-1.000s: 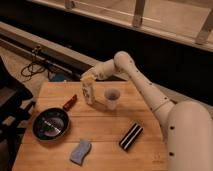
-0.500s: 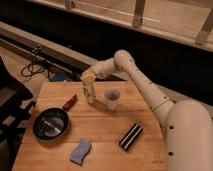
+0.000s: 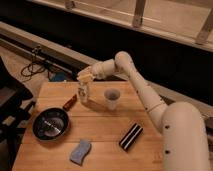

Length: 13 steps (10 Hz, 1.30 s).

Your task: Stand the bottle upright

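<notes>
The small clear bottle [image 3: 84, 94] stands upright on the wooden table [image 3: 105, 125], near its back edge and just left of the whitish cup [image 3: 112, 99]. My gripper [image 3: 86, 78] is right at the bottle's top, reaching in from the right with the white arm stretched across behind the cup. The bottle's neck is hidden by the gripper.
A black frying pan [image 3: 50, 124] with a red handle [image 3: 70, 101] lies left of the bottle. A blue sponge [image 3: 80, 151] sits near the front edge. A black striped block [image 3: 131, 136] lies at the front right. A dark chair [image 3: 10, 100] stands to the left.
The gripper stays at the bottle's top and has shifted slightly to the left. The bottle stays upright. The cup has not moved.
</notes>
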Each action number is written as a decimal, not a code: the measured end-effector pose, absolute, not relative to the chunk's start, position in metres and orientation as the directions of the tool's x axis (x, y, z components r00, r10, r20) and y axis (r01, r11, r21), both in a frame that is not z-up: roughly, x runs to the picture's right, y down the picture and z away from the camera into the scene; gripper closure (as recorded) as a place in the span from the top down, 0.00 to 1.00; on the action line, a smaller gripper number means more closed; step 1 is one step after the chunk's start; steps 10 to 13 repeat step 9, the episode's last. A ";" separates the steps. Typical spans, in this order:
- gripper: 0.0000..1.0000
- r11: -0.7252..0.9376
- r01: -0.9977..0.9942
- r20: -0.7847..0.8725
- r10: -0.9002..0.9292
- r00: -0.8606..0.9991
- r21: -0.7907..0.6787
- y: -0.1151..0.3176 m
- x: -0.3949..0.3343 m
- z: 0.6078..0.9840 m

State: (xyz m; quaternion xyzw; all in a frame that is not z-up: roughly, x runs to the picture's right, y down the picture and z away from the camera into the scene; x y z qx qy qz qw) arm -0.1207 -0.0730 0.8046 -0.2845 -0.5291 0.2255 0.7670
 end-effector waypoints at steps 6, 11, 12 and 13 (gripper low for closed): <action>0.79 0.760 0.010 0.710 0.603 0.365 -0.650 -0.074 -0.128 0.797; 0.80 0.762 0.016 0.709 0.594 0.380 -0.647 -0.072 -0.128 0.796; 0.80 0.762 0.016 0.709 0.594 0.380 -0.647 -0.072 -0.128 0.796; 0.80 0.762 0.016 0.709 0.594 0.380 -0.647 -0.072 -0.128 0.796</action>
